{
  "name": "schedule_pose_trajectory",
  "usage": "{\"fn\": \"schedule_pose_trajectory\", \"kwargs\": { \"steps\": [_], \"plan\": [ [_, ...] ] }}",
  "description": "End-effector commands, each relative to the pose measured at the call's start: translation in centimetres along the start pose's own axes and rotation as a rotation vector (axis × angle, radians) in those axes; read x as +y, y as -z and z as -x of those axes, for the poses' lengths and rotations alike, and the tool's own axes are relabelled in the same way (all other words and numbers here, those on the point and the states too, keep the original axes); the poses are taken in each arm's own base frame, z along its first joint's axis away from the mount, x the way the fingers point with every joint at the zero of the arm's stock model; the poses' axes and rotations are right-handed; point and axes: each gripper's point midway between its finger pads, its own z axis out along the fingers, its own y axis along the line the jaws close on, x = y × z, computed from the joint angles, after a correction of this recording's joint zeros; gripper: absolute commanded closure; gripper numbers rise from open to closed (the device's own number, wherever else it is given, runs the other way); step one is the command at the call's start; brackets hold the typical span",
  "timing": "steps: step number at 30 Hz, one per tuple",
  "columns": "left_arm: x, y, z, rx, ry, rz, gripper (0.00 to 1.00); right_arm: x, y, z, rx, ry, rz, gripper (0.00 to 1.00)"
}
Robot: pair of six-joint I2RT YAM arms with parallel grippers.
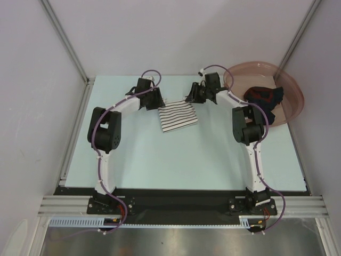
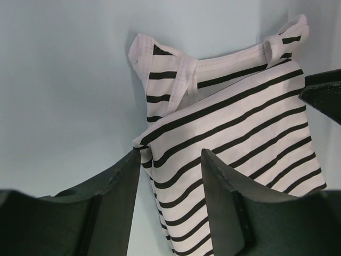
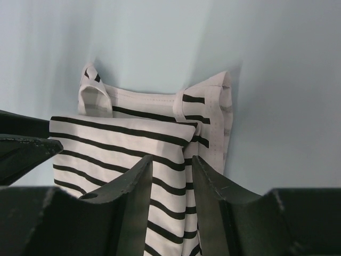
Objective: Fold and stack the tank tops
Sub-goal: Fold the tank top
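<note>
The striped tank top lies folded into a compact rectangle on the pale surface, just above the middle of the top view, its black lines running across white cloth. In the left wrist view the striped tank top shows a folded upper layer over a lower one, with 2 straps poking out toward the top of the frame. The right wrist view shows the same top with the folded layer's edge crossing the middle of the frame.

The left hand sits at the cloth's upper left corner in the top view. In its own view the left hand has its 2 fingers parted, with the corner of the cloth visible in the gap and nothing pinched. The right hand is at the cloth's upper right corner. In its view the right hand also stands parted, more narrowly, with striped cloth showing flat between the fingers.

The dark tank top, navy with red parts, lies crumpled in the pink translucent basin at the upper right of the top view, well apart from the striped one.
</note>
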Motion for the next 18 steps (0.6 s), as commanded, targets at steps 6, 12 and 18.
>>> {"fn": "schedule_pose_trajectory", "kwargs": {
  "steps": [6,12,18],
  "plan": [
    [-1.7,-0.6,1.6,-0.034,-0.007,-0.052,0.53,1.2,-0.9,1.2,-0.018,0.026,0.042,0.73],
    [-2.0,-0.3,2.1,-0.047,-0.019,-0.057,0.81,1.8,-0.5,1.7,-0.032,0.032,0.056,1.0],
    [-2.5,0.8,2.7,-0.061,-0.042,-0.07,0.92,2.7,1.7,2.6,-0.097,0.06,0.068,1.0]
  ]
}}
